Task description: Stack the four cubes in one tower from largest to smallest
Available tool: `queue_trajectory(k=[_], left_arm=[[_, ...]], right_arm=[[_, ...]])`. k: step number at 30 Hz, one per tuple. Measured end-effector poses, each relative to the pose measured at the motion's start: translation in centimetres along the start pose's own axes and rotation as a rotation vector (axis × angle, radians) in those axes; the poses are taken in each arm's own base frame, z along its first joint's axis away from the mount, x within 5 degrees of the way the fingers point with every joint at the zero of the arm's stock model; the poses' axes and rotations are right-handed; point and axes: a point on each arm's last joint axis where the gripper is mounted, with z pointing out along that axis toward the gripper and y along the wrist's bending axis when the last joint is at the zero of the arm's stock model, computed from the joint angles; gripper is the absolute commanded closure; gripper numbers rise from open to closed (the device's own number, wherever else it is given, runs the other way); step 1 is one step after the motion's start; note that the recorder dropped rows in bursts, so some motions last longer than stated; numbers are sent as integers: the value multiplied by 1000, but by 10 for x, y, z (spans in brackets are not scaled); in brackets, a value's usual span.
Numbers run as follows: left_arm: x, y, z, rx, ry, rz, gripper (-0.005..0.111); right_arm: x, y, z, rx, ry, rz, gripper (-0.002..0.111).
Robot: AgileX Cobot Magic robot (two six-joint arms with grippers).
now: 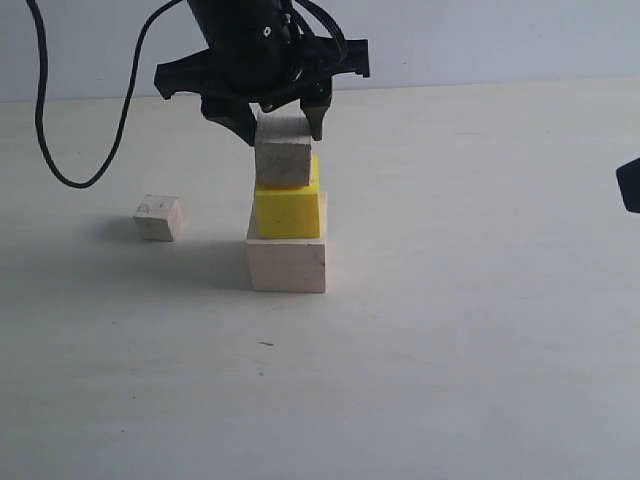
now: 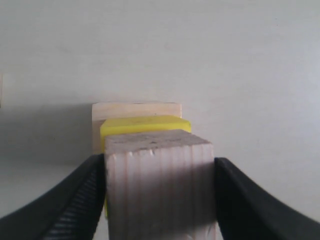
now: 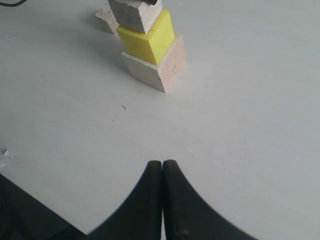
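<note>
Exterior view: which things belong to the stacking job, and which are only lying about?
Job:
large pale cube
yellow cube on it
small wooden cube held in the left gripper
loose small cube

Lying about:
black cable
dark speck
right gripper, shut and away from the cubes

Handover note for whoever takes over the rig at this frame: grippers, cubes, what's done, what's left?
Left gripper: shut on the held cube, a small pale one, right at the top of the yellow cube. I cannot tell whether they touch.
Right gripper: shut, empty, over the table, apart from the stack.
Done: the yellow cube sits on the large cube.
The loose cube lies alone on the table, left of the stack in the exterior view.
Left: release the held cube on the yellow one, then probably fetch the loose cube and top the tower.
</note>
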Motion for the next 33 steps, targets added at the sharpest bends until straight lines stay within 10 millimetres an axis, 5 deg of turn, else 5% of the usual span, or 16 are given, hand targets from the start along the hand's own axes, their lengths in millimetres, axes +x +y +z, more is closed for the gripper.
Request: queue_trajectory(k=[18, 33], left_arm=[[2, 1, 5, -9, 13, -2, 106], [2, 1, 7, -4, 19, 9, 45]], right_arm=[[1, 0, -1, -1, -3, -1, 108], [1, 0, -1, -1, -3, -1, 108]])
